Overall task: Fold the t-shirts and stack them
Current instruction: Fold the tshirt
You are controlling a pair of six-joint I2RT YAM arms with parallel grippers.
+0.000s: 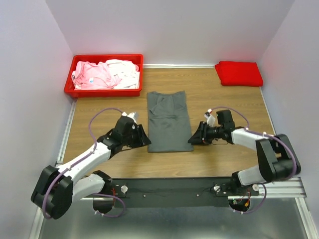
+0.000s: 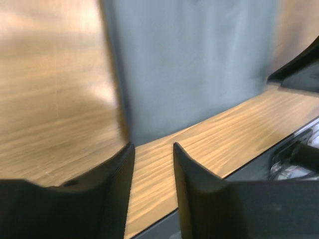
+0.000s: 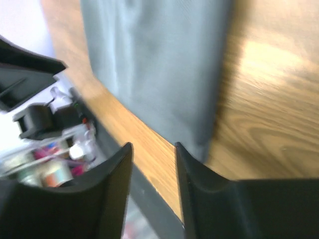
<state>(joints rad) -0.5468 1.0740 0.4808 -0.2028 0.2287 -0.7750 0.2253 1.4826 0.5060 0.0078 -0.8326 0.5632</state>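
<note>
Left gripper (image 1: 146, 141) sits just beside the near left corner of the dark grey t-shirt (image 1: 168, 122), jaws apart and holding nothing. Right gripper (image 1: 191, 140) sits at the near right corner, likewise parted and empty. The shirt lies flat as a long folded strip in the middle of the table (image 1: 224, 107). A folded red t-shirt (image 1: 239, 73) rests at the far right corner. A pink t-shirt (image 1: 93, 77) and a white t-shirt (image 1: 124, 69) lie bundled in the red bin (image 1: 69, 90) at the far left.

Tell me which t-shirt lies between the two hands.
The dark grey t-shirt, a long folded strip. The red t-shirt lies folded in the far right corner; the pink t-shirt and the white t-shirt sit in the red bin.
</note>
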